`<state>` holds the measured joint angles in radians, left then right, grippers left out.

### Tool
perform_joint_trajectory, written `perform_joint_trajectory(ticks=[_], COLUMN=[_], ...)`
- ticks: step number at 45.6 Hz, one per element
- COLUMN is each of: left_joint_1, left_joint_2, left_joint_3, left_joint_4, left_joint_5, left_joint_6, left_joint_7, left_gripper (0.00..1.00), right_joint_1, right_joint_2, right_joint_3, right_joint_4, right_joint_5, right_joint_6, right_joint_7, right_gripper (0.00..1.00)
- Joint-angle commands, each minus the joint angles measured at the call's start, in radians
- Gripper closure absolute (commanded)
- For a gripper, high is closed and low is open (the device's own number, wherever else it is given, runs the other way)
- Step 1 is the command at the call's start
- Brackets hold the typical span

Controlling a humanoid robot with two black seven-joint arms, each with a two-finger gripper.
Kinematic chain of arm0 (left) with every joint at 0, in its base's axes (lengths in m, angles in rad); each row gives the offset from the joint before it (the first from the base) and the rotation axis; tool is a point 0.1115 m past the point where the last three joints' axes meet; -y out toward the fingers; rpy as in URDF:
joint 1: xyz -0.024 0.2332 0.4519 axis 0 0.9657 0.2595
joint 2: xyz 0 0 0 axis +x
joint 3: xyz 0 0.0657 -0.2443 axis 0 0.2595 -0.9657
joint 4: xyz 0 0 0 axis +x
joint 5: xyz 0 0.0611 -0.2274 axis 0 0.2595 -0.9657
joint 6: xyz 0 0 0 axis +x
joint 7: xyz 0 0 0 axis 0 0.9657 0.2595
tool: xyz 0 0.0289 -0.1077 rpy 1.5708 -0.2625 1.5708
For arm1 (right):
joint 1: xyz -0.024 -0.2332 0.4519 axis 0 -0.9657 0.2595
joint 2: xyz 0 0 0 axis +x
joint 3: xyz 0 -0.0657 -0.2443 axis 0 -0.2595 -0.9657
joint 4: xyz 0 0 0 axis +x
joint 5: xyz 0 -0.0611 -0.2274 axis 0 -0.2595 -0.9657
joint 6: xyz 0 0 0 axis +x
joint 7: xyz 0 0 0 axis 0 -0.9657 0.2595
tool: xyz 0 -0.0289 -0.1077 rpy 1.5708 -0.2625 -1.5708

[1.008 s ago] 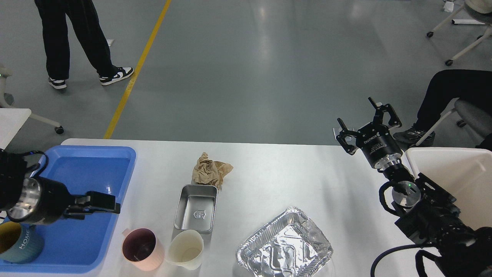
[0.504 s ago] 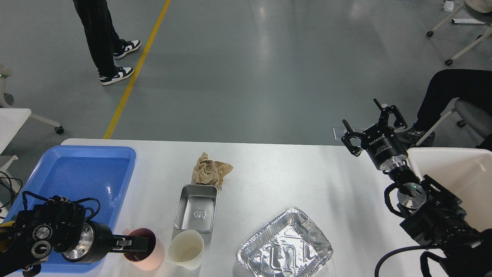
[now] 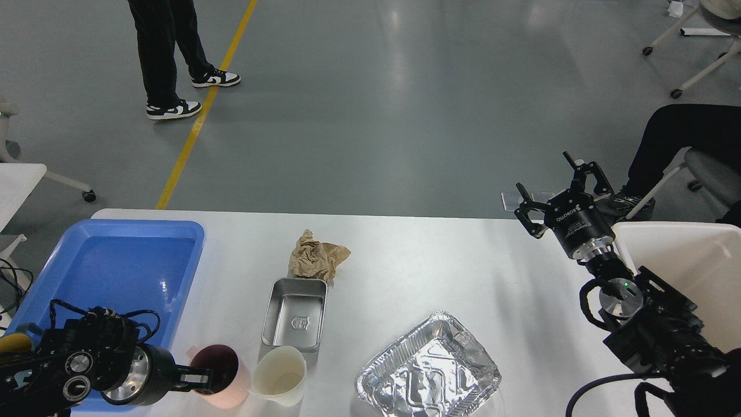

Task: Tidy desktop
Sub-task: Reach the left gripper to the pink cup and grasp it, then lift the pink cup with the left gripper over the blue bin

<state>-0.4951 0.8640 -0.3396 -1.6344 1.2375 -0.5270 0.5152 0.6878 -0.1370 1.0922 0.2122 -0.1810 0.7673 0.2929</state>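
The white desktop (image 3: pixel 434 260) holds a pink mug (image 3: pixel 227 370) with a dark inside, a cream cup (image 3: pixel 282 375), a steel box (image 3: pixel 295 313), crumpled brown paper (image 3: pixel 317 259) and a foil tray (image 3: pixel 428 370). My left gripper (image 3: pixel 204 376) is low at the front left, its fingers at the pink mug's left wall; their spread is hard to read. My right gripper (image 3: pixel 564 185) is open and empty above the desktop's far right edge.
A blue plastic tray (image 3: pixel 116 260) lies at the left, partly behind my left arm. A cream-white bin (image 3: pixel 689 272) stands at the right edge beside my right arm. A person (image 3: pixel 168 52) walks beyond the table; another's leg (image 3: pixel 671 139) is at the right.
My left arm has swung from over the blue tray down and right to the pink mug. My right gripper shifted slightly right. The walking person moved right.
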Motion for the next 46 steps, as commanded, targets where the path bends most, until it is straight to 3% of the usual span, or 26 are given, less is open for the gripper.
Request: perform_joint_trajectory(ticks=[1, 10, 15, 18, 19, 23, 27, 31, 42, 46], left_joint_1=[0.001, -0.014, -0.057, -0.105, -0.128, -0.27, -0.43, -0.516, -0.519, -0.456], left_joint_2=[0.0, 0.01, 0.096, 0.199, 0.229, 0.36, 0.475, 0.501, 0.497, 0.516], left_joint_3=[0.002, -0.009, -0.119, -0.27, -0.327, -0.505, -0.515, -0.515, -0.51, -0.425], left_joint_4=[0.002, -0.013, -0.07, -0.131, -0.131, -0.108, -0.036, -0.012, -0.012, 0.008], left_joint_5=[0.0, -0.001, -0.045, -0.168, -0.226, -0.464, -0.59, -0.609, -0.607, -0.575], left_joint_6=[-0.001, -0.045, -0.201, -0.413, -0.433, -0.433, -0.433, -0.433, -0.433, -0.433], left_joint_7=[0.002, 0.003, 0.003, 0.02, 0.034, 0.072, 0.077, 0.072, 0.071, 0.077], left_gripper=[1.0, 1.0, 1.0, 1.0, 1.0, 1.0, 1.0, 1.0, 1.0, 1.0], right_joint_1=[-0.001, -0.001, -0.001, -0.001, -0.001, 0.001, 0.007, 0.013, 0.016, 0.007], right_joint_2=[-0.01, -0.01, -0.01, -0.012, -0.012, -0.013, -0.016, -0.012, -0.003, -0.009], right_joint_3=[0.0, -0.002, -0.002, -0.002, -0.002, -0.003, -0.02, -0.025, -0.026, -0.028], right_joint_4=[0.006, 0.007, 0.015, 0.024, 0.026, 0.027, 0.027, 0.027, 0.056, 0.088], right_joint_5=[0.0, 0.0, 0.0, 0.0, 0.0, -0.002, -0.002, -0.002, -0.002, -0.002], right_joint_6=[0.0, -0.002, -0.003, -0.005, -0.006, -0.008, -0.011, -0.013, -0.026, -0.045], right_joint_7=[-0.001, -0.001, -0.001, -0.001, -0.003, -0.003, -0.003, -0.003, -0.003, -0.003], right_gripper=[0.0, 0.0, 0.0, 0.0, 0.0, 0.0, 0.0, 0.0, 0.0, 0.0])
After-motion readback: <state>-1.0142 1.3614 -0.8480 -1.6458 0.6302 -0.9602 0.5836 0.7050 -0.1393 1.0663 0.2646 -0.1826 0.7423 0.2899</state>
